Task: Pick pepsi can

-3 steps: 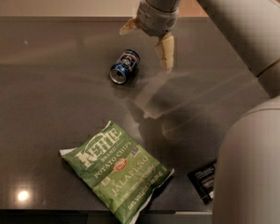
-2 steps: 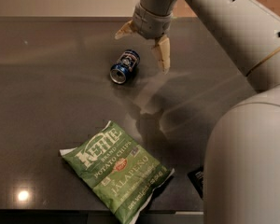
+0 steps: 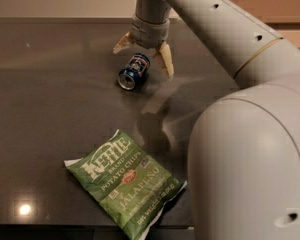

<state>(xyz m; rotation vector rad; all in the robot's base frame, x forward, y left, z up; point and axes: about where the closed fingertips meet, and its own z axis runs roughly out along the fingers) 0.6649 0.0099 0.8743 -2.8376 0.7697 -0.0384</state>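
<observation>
Reaching: I have the gripper (image 3: 142, 61) low over the far part of the counter (image 3: 50, 94), hanging from the arm (image 3: 215, 29) that comes in from the upper right.
Fingers: the fingers (image 3: 165, 64) are spread apart and hold nothing. One stands on each side of the can's far end, and I cannot tell whether either one touches it.
Pepsi can: the pepsi can (image 3: 134, 71) lies on its side on the counter directly beneath the gripper. Its silver rim faces toward the camera and a little to the left.
Why placed so: as I judge it, the spread fingers straddle the can across its round body, so a squeeze would catch the curved sides and not the two ends.
Chip bag: the green chip bag (image 3: 125, 184) lies flat near the front edge of the counter, well apart from the can and clear of the grasp.
Writing: the bag reads "Kettle Brand Potato Chips" and "Jalapeño", with smaller print below that I cannot read. The can shows a round emblem on blue, but I can make out no letters.
Risk: a can lying on its side may roll away if one finger meets it first, so I would bring both in evenly.
</observation>
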